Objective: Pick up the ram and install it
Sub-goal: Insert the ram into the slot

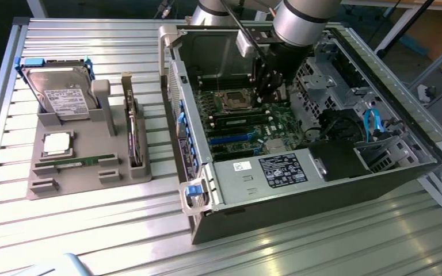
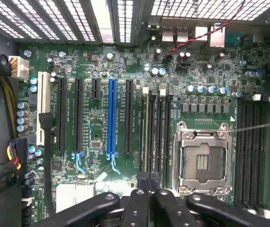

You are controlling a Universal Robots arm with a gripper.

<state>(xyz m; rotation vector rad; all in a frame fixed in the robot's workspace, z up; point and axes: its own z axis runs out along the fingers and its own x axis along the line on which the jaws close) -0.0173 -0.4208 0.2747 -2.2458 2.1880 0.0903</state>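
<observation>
One ram (image 1: 75, 163), a thin green stick, stands on edge in the row behind the front slots of the grey holder tray (image 1: 48, 187) at the exterior view's left. My gripper (image 1: 269, 92) is down inside the open computer case, just over the motherboard beside the processor socket (image 1: 236, 99). In the wrist view my black fingers (image 2: 139, 208) are pressed together, with nothing visible between them, and my gripper (image 2: 151, 191) hovers over the end of the long memory slots (image 2: 154, 127). A thin pale-edged stick (image 2: 147, 127) seems to stand in one of those slots; I cannot tell for sure.
The tray also carries a hard drive (image 1: 60, 92), a square silver processor chip (image 1: 57, 142) and an upright expansion card (image 1: 134, 135). Case walls (image 1: 179, 103), a drive cage (image 1: 321, 75) and cables (image 1: 370, 123) hem the arm in. A blue card slot (image 2: 111, 118) lies beside the memory slots.
</observation>
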